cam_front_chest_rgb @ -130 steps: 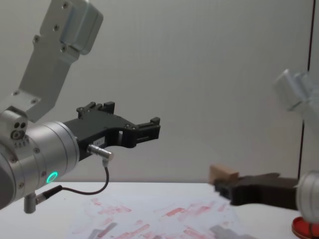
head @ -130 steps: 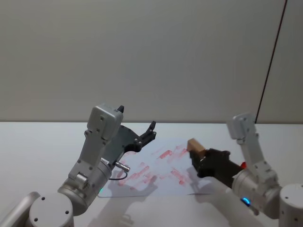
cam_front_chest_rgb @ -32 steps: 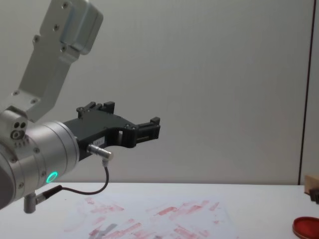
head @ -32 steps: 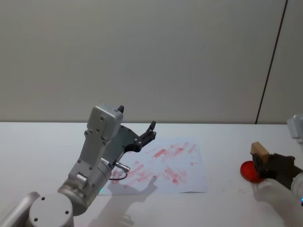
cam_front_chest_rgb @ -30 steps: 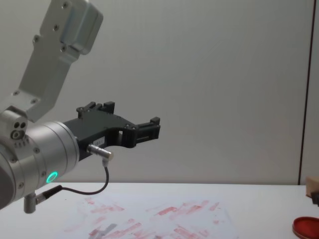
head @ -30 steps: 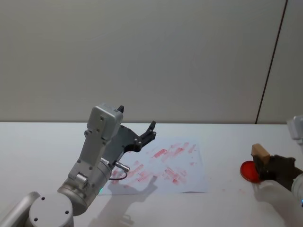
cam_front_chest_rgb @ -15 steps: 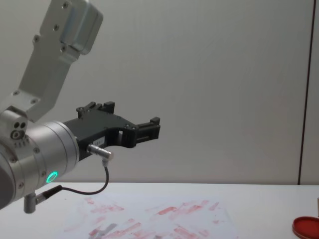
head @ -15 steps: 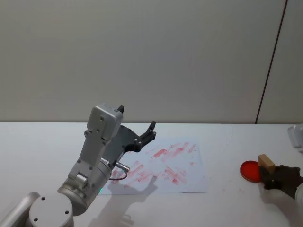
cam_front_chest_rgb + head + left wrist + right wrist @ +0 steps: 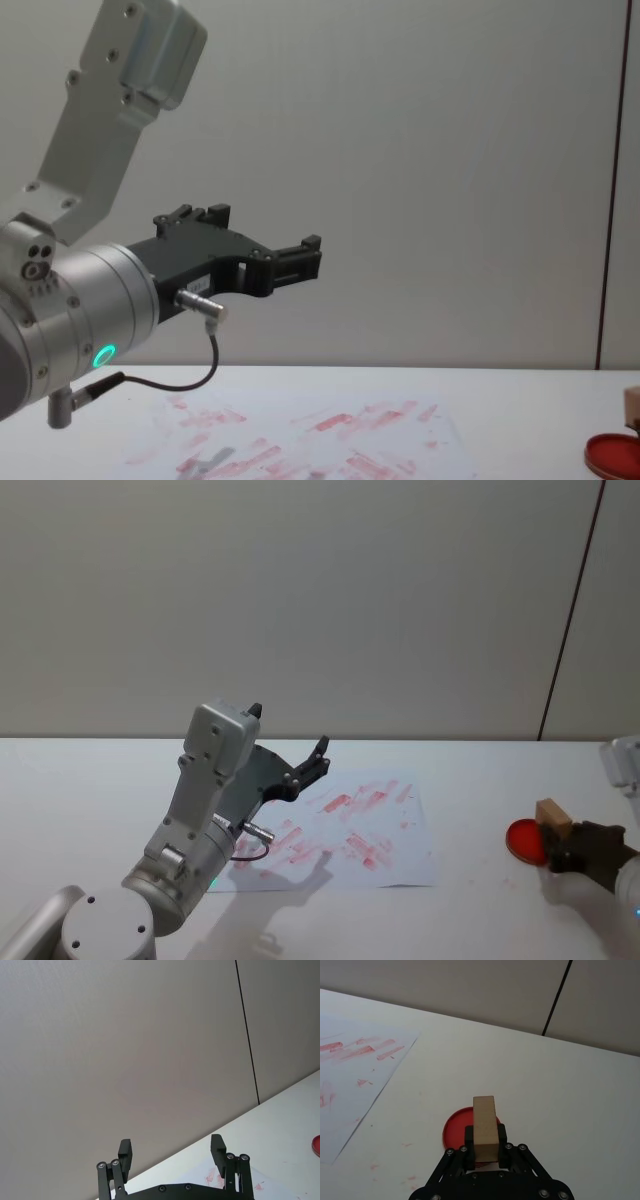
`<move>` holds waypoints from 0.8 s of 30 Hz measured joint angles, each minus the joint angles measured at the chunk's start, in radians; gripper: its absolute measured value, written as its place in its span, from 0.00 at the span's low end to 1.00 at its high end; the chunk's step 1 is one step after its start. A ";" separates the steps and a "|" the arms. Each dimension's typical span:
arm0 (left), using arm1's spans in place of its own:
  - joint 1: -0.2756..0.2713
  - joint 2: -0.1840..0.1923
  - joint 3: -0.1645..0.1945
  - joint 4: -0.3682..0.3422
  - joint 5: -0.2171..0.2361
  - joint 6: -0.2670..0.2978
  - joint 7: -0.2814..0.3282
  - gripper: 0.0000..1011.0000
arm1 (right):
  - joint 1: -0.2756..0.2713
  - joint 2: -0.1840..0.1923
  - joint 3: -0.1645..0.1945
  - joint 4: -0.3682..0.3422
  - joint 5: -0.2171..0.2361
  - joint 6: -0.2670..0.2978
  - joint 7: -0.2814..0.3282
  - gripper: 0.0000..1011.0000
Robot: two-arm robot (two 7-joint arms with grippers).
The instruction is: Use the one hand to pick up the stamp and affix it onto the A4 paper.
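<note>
The stamp point(image 9: 552, 813), a small light-brown wooden block, is held in my right gripper point(image 9: 557, 842), which is shut on its lower part at the table's right side. In the right wrist view the stamp point(image 9: 485, 1127) stands between the black fingers point(image 9: 469, 1141) of the right gripper point(image 9: 485, 1149), right at the near edge of the red ink pad point(image 9: 456, 1129); whether they touch is unclear. The A4 paper point(image 9: 352, 832), white with red smudged marks, lies flat at mid-table. My left gripper point(image 9: 170, 1149) is open and raised above the paper's left part point(image 9: 300, 440).
The round red ink pad point(image 9: 524, 840) lies on the white table right of the paper, with bare table between them. The big silver left arm point(image 9: 205, 800) hangs over the paper's left side. A pale wall closes off the far table edge.
My right gripper carried the stamp from over the paper rightward to the ink pad. In the last half second it shifted slightly back to the left. The left arm stayed still.
</note>
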 joint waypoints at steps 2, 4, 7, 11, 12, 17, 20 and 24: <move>0.000 0.000 0.000 0.000 0.000 0.000 0.000 0.99 | 0.003 -0.002 -0.001 0.001 -0.001 -0.002 0.003 0.22; 0.000 0.000 0.000 0.000 0.000 0.000 0.000 0.99 | 0.008 -0.005 -0.003 0.003 -0.003 -0.004 0.007 0.22; 0.000 0.000 0.000 0.000 0.000 0.000 0.000 0.99 | 0.012 -0.007 -0.004 0.005 -0.005 -0.004 0.010 0.22; 0.000 0.000 0.000 0.000 0.000 0.000 0.000 0.99 | 0.015 -0.009 -0.005 0.006 -0.008 0.000 0.013 0.22; 0.000 0.000 0.000 0.000 0.000 0.000 0.000 0.99 | 0.016 -0.009 -0.006 0.006 -0.009 0.002 0.014 0.22; 0.000 0.000 0.000 0.000 0.000 0.000 0.000 0.99 | 0.018 -0.010 -0.006 0.006 -0.012 0.007 0.016 0.23; 0.000 0.000 0.000 0.000 0.000 0.000 0.000 0.99 | 0.019 -0.011 -0.007 0.007 -0.013 0.009 0.017 0.31; 0.000 0.000 0.000 0.000 0.000 0.000 0.000 0.99 | 0.019 -0.011 -0.007 0.007 -0.014 0.012 0.018 0.43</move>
